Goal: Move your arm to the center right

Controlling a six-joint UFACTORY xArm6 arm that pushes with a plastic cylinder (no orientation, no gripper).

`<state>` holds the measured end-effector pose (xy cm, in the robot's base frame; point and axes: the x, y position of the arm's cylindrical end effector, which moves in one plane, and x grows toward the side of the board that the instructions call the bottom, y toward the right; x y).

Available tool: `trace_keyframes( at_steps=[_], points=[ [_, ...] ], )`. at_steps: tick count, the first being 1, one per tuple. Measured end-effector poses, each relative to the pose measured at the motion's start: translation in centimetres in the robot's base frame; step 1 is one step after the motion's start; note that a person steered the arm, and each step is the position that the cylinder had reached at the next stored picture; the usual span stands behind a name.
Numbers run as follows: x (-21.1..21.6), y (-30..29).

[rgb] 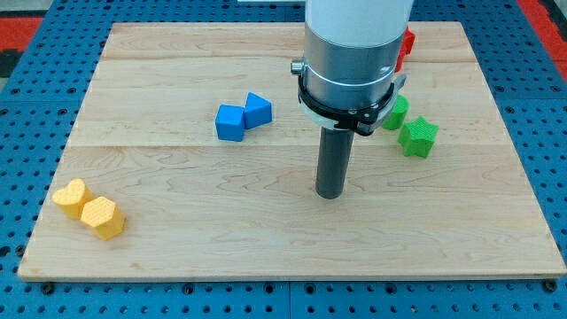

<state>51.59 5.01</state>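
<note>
Wood surface [177,221] is carrying the blocks, and my tip [330,195] is sitting near the middle, with no pincer showing, left of the green star block [418,137].

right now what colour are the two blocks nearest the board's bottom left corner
Yellow, both blocks, clear in the camera view.

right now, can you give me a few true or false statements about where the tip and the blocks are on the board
1. My tip touches a blue block. False: it stands alone on bare wood near the board's middle.
2. The two blue blocks sit together, toward the view's left of my tip. True.
3. The yellow blocks lie at the view's top right. False: they lie at the bottom left.
4. The green blocks lie to the view's right of my tip. True.
5. A red block shows partly behind the arm. True.
</note>
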Motion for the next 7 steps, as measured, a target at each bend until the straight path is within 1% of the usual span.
trace_keyframes(
  at_steps=[5, 7],
  points=[
    [0.3, 0.7],
    [0.4, 9.8]
  ],
)
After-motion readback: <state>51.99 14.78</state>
